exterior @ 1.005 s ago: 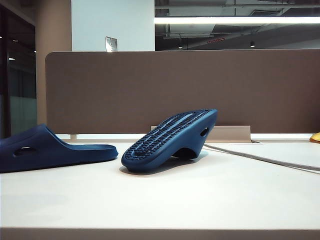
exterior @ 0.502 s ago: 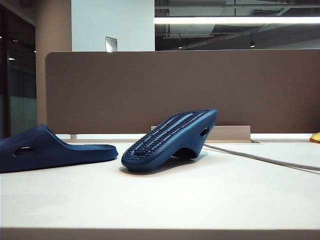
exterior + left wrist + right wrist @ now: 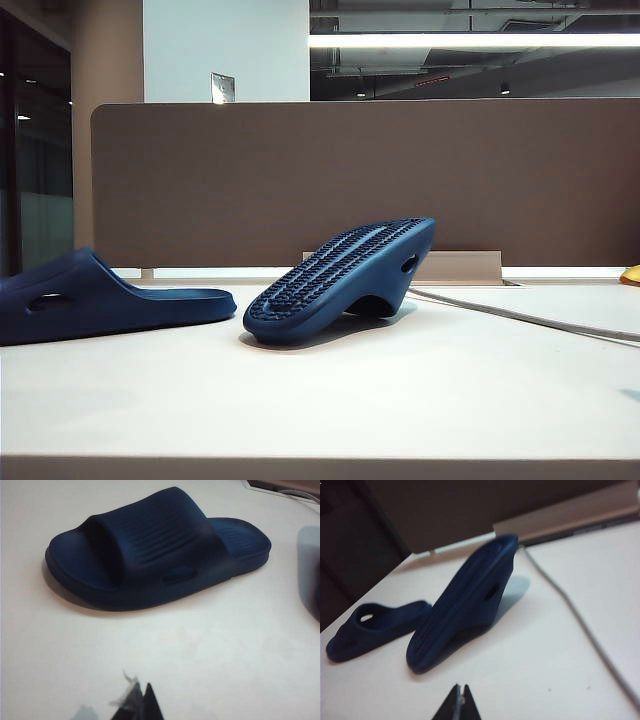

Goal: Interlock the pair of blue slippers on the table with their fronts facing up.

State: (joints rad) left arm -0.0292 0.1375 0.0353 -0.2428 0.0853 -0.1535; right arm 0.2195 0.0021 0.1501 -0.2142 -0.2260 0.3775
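**Two navy slippers apart on the cream table, both grippers closed and empty**

Two dark navy-blue moulded foam slide slippers lie on the wide, pale cream-white matt table (image 3: 320, 400), near each other but not touching. In the exterior view, the left slipper (image 3: 100, 300) sits upright on its sole at the left edge of the picture, its wide ribbed strap raised and one oval side hole showing. The right slipper (image 3: 340, 280) lies overturned near the middle, propped on its strap so that its studded sole faces up and tilts, the lower end resting on the tabletop. A pale grey cable (image 3: 520, 318) runs across the table from behind this slipper toward the right. A brown partition panel (image 3: 360, 180) stands along the far edge.

Neither arm appears in the exterior view. The left gripper (image 3: 142, 705) shows in its wrist view as dark fingertips pressed together, holding nothing, a short way from the upright slipper (image 3: 155, 550). The right gripper (image 3: 461, 704) is likewise shut and empty, set back from the overturned slipper (image 3: 462, 605), to the left of which the upright one (image 3: 375, 627) is visible. The right wrist picture is slightly blurred.
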